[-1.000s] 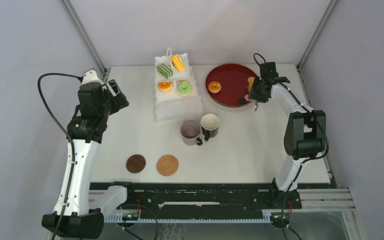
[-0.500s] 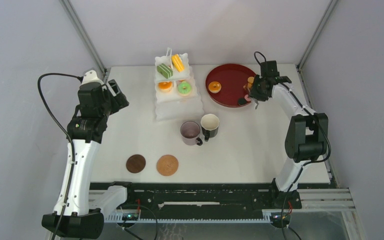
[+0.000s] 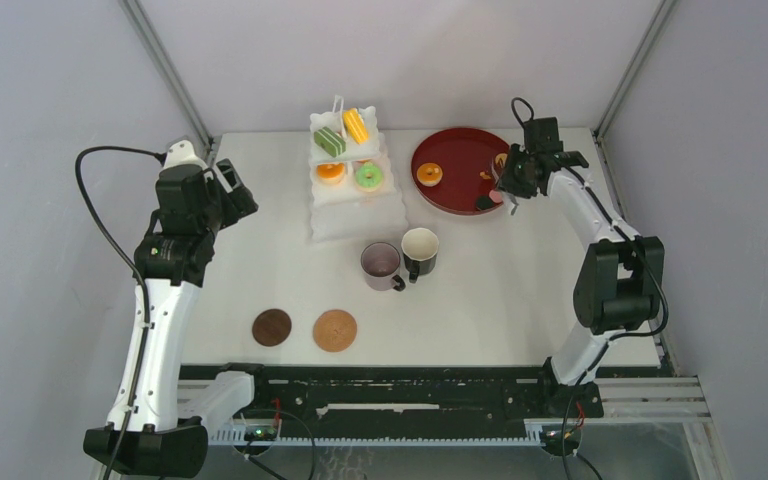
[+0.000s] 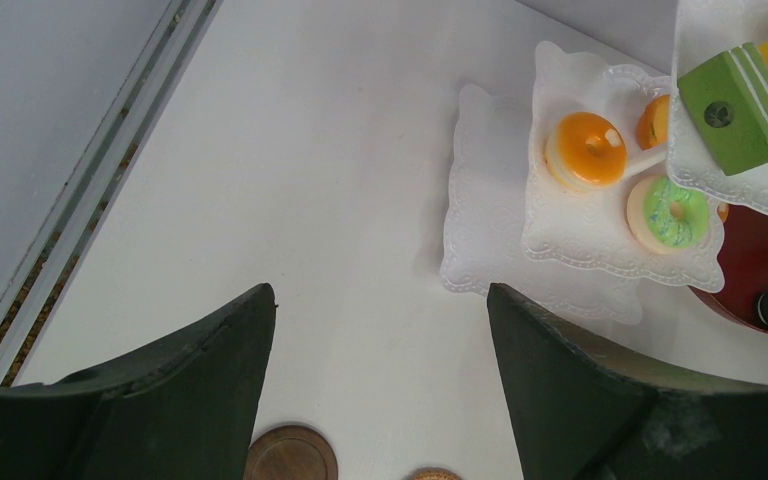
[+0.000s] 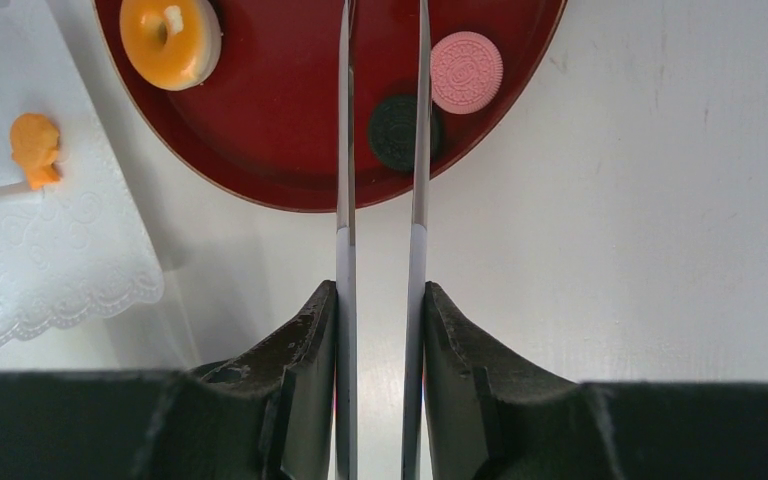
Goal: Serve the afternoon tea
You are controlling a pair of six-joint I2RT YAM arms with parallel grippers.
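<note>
The white three-tier stand point(image 3: 355, 215) at the back centre carries green point(image 3: 329, 141), yellow point(image 3: 356, 126) and orange point(image 3: 330, 172) pastries. A mauve mug point(image 3: 381, 264) and a black mug point(image 3: 420, 250) stand together mid-table. Two brown coasters point(image 3: 272, 327) point(image 3: 335, 330) lie near the front. My right gripper point(image 5: 380, 295) is shut on the long metal tongs point(image 5: 346, 150). Their two blades reach over the tray's near rim and pass over a black cookie point(image 5: 392, 130); their tips are out of frame. My left gripper point(image 4: 380, 300) hangs open and empty, left of the stand point(image 4: 490, 230).
The dark red tray point(image 3: 455, 150) at the back right holds an orange doughnut point(image 5: 170, 28), the black cookie and a pink cookie point(image 5: 466, 72). A small orange piece point(image 5: 35, 148) lies on the stand's lowest tier. Frame posts rise at the back corners.
My right arm has shifted a little toward the back over the tray's edge, and its jaws have squeezed the tongs narrower. The left arm has not moved.
</note>
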